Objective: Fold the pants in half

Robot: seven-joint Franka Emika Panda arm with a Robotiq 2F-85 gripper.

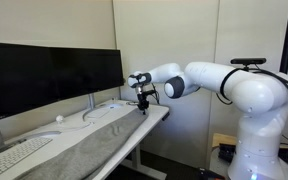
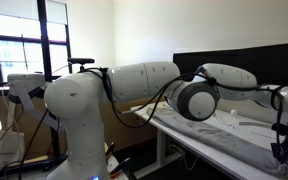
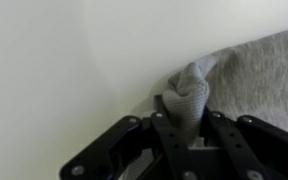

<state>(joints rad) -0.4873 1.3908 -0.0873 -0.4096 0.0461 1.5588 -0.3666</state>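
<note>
Clearly, in the wrist view the gripper [image 3: 191, 120] at bottom centre is closing its jaws around a bunched-up peak of the pants [image 3: 264, 65]. Their grey cloth fills the right of the frame on the white desk [image 3: 64, 60]. In an exterior view the pants run from lower left to centre, between the keyboard [image 1: 14, 155] and the desk's near edge, below the monitors [image 1: 44, 75].

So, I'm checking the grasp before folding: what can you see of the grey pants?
The soft, mottled grey-taupe fabric pants lie stretched lengthwise along the white desk. In the wrist view one edge is bunched into a raised peak, between the fingers of the black gripper.
</note>
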